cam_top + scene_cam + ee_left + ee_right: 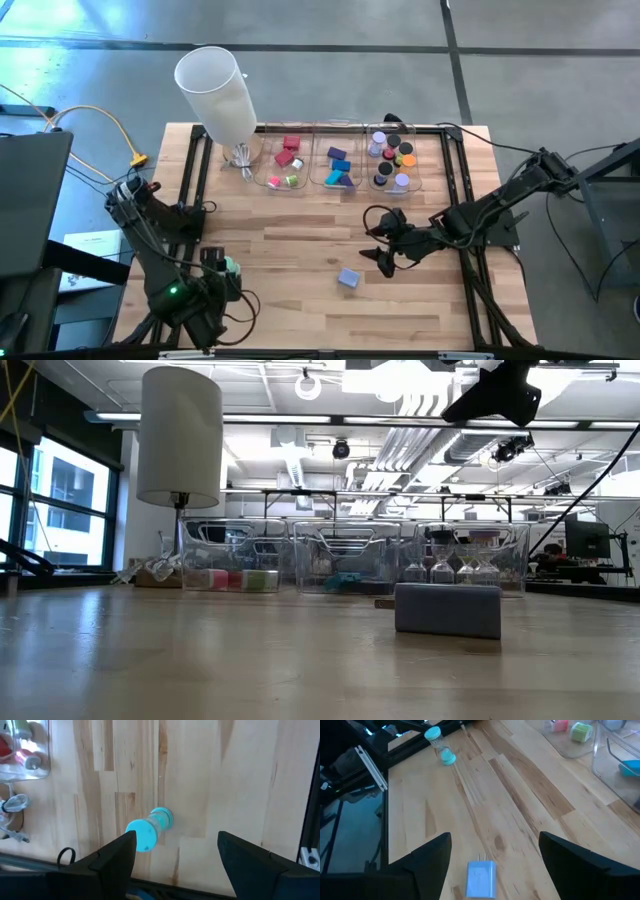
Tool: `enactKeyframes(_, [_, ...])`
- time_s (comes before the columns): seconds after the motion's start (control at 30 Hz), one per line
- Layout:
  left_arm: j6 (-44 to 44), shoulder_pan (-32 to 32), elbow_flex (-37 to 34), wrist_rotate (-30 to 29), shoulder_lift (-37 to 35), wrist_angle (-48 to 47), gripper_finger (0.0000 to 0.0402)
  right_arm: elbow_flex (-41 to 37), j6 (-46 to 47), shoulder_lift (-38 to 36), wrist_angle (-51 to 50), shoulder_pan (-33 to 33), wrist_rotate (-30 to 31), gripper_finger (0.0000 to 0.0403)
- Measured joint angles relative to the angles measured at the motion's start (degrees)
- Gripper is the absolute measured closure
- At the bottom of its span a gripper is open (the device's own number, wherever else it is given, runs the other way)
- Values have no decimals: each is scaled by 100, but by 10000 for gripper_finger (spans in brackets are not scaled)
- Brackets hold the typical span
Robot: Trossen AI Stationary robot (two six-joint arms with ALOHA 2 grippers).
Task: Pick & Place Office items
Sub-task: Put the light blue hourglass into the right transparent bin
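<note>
Two loose bits on the wood rn. Teal stick (149,827) standing upright near the front-left corner, right under the left gripper (175,852), fingers spread, nothing held. Looks like clear plastic w/ teal caps: light, hard, prob tips if nudged, so best pinched across the middle of the barrel. Lavender-blue block (481,879) sitting flat mid-table, just below the right gripper (495,851), fingers apart, empty too. Small, rigid, flat-sided w/ two prongs on one end; easy squeeze across the flat faces. Rest already sorted in the clear bins (338,180) at the back.
</note>
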Motion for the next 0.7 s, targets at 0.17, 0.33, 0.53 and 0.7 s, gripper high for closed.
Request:
enactKeyframes(0.17, [145,18,-160,-1,-13,5,130,0,0,0,93,0,1,114])
enactKeyframes(0.33, [87,181,-632,625,-13,3,130,0,-2,21,150,0,20,114])
enactKeyframes(0.53, [328,364,-1167,838,-17,0,131,0,-109,91,318,-1,20,114])
enactKeyframes(0.7, [609,448,-1434,840,-178,3,131,-2,-144,133,368,-11,12,114])
